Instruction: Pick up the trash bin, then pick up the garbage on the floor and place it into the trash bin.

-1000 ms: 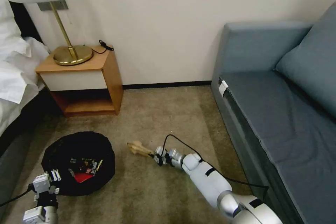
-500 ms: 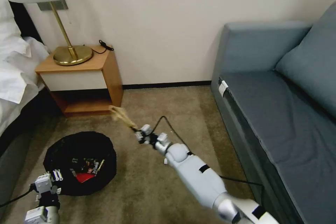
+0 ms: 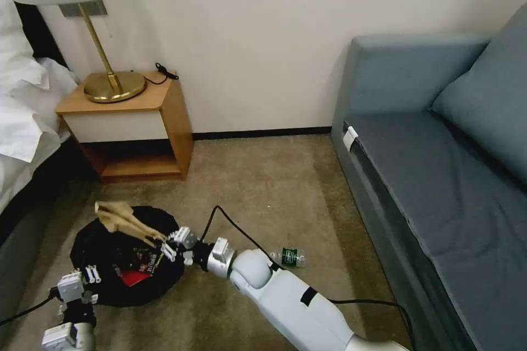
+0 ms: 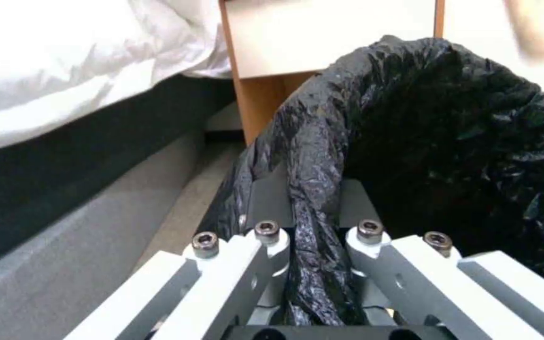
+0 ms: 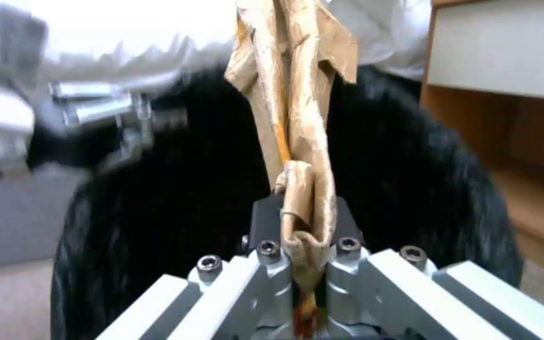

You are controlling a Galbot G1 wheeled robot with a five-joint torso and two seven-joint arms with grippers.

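Observation:
The trash bin, low and round with a black bag liner, sits at the lower left of the carpet. My left gripper is shut on the near rim of the trash bin. My right gripper is shut on a crumpled brown paper bag and holds it over the bin's opening. In the right wrist view the paper bag stands up from between the fingers with the trash bin behind it. Red and dark wrappers lie inside the bin. A small clear bottle with a green label lies on the carpet.
A wooden nightstand with a brass lamp stands behind the bin. A bed with white linen runs along the left. A grey-blue sofa fills the right side. Open carpet lies between them.
My right arm has swung left from the middle of the carpet, carrying the paper bag up and over the bin. The bottle it was covering now shows. The left gripper has kept its hold.

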